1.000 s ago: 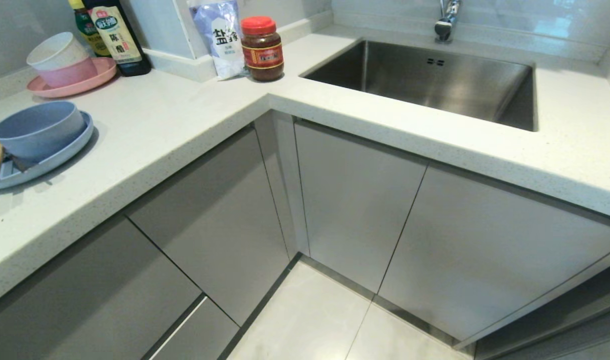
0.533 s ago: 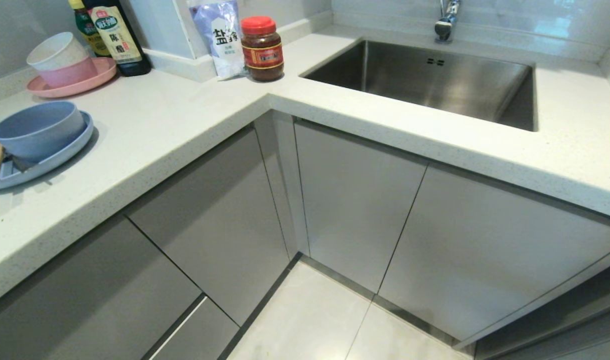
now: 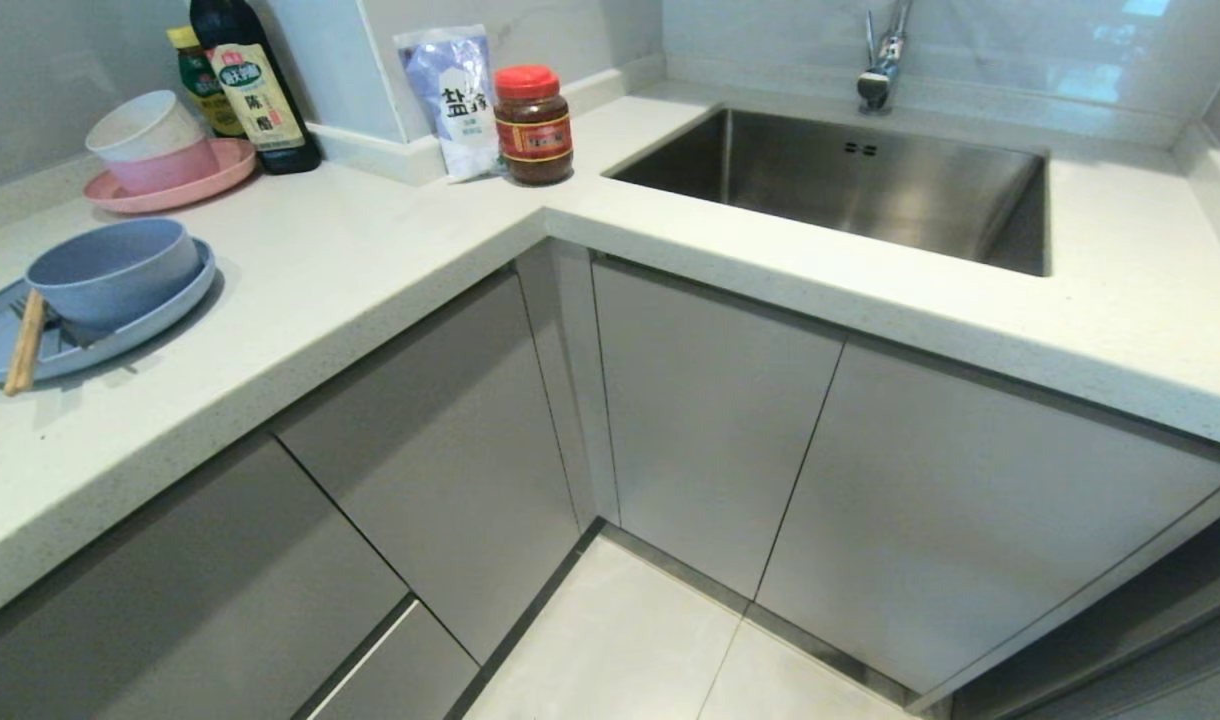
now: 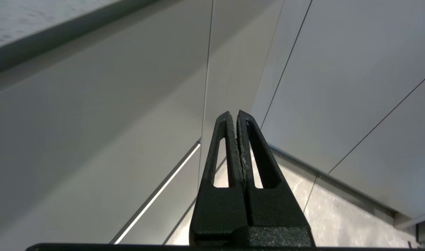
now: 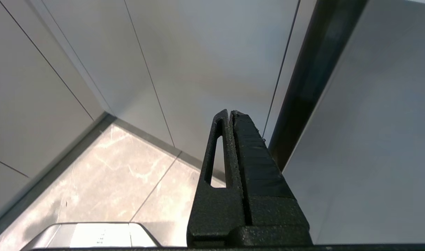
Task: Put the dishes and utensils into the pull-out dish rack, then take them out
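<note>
1. Both sets of jaws are pressed shut with nothing between them: my left gripper [image 4: 237, 116] hangs low in front of the grey cabinet fronts [image 4: 94, 146], and my right gripper [image 5: 230, 115] hangs low too, over the pale floor tiles [image 5: 122, 174] and facing more cabinet fronts. Neither arm shows in my head view.
2. Nearest in my head view are the tiles at the foot of the cabinets and the closed cabinet doors [image 3: 710, 420] under the L-shaped white table [image 3: 370, 270]. I cannot see any pull-out dish rack; every front looks closed.
3. On the table at my near left lies the pale blue plate [image 3: 130, 335], partly cut off by the edge of the view.
4. The small pale blue bowl [image 3: 110, 270] sits upright on that plate, toward its far side.
5. The wooden chopsticks [image 3: 24, 342] lie across the plate's near part, just beside the bowl, and the fork [image 3: 55, 325] lies under or beside them; I can only make out its tines and part of its handle.
6. Farther back on the left stands a pink plate [image 3: 170, 180] carrying a pink bowl [image 3: 165, 165] with a white bowl [image 3: 145, 125] stacked inside it.
7. Against the wall beyond are two dark bottles [image 3: 250, 90], a salt bag [image 3: 460, 100] and a red-lidded jar [image 3: 533, 125].
8. To the right, the steel sink [image 3: 870, 185] is set in the table, with the faucet [image 3: 880, 70] behind it.
</note>
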